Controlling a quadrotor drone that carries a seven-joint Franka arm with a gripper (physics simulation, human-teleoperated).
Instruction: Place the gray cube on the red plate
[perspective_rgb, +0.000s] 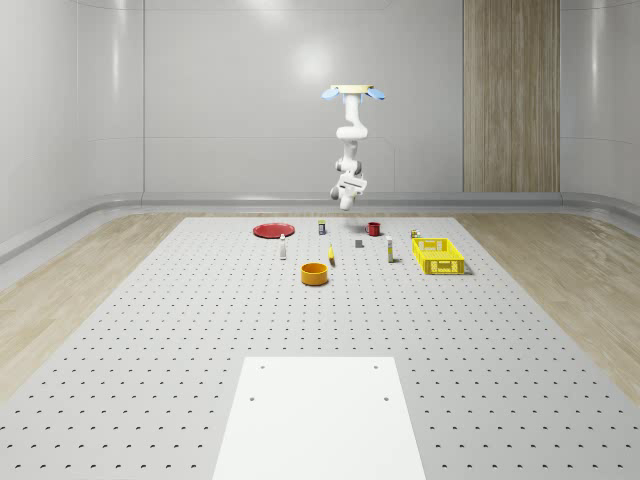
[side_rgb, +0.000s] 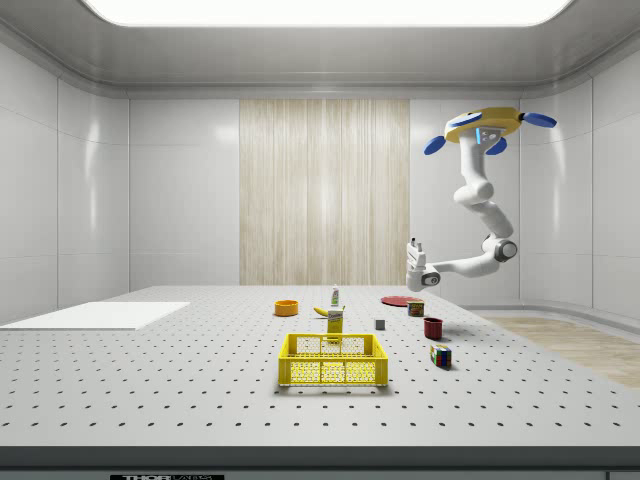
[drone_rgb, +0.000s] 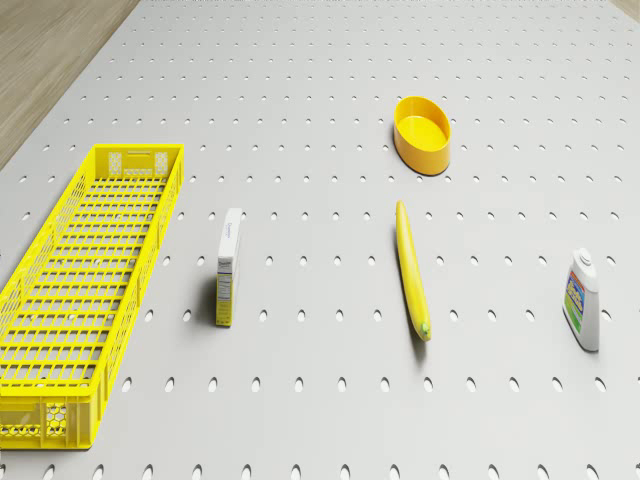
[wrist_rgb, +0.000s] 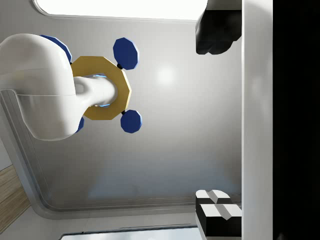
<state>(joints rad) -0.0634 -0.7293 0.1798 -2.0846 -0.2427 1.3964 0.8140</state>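
While the drone (perspective_rgb: 353, 93) hovers high above the far end of the table (perspective_rgb: 200, 330), its arm (side_rgb: 484, 215) hangs folded with the hand (side_rgb: 416, 247) turned upward, well clear of everything below. The fingers (wrist_rgb: 216, 32) stand spread apart with nothing between them. The gray cube (side_rgb: 380, 324) sits on the table, apart from the red plate (perspective_rgb: 272, 230), between the red cup (perspective_rgb: 374, 228) and the banana.

open air around raised gripper (side_rgb: 414, 246), objects scattered on table (perspective_rgb: 150, 330)
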